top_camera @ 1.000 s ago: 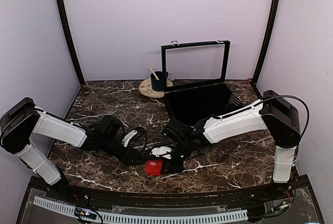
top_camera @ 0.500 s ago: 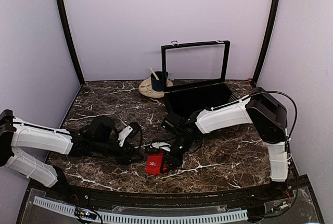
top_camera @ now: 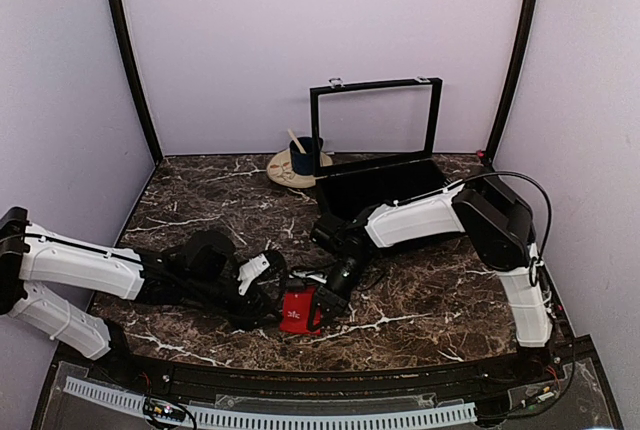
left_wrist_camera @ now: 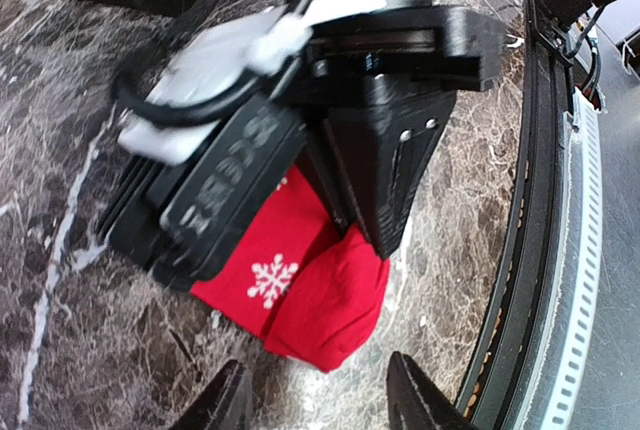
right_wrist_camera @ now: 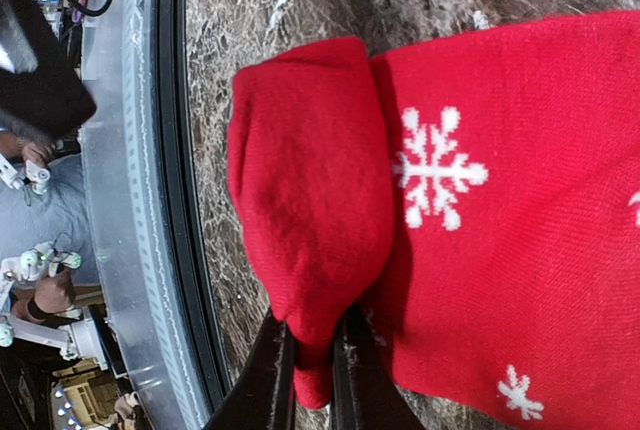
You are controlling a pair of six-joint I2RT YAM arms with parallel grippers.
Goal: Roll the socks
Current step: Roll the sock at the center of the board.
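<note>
Socks (top_camera: 296, 313), folded end toward near table (top_camera: 200, 200) edge

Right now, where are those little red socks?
In the top view the socks lie on the marble table near its front edge, about the middle, pinched by the right gripper, with the open left gripper just to their left.

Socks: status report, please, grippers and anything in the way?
Right gripper shut on a fold of the socks. Left gripper open beside them, empty. Socks bunched on the table near its front edge. Box and mug far behind.
</note>
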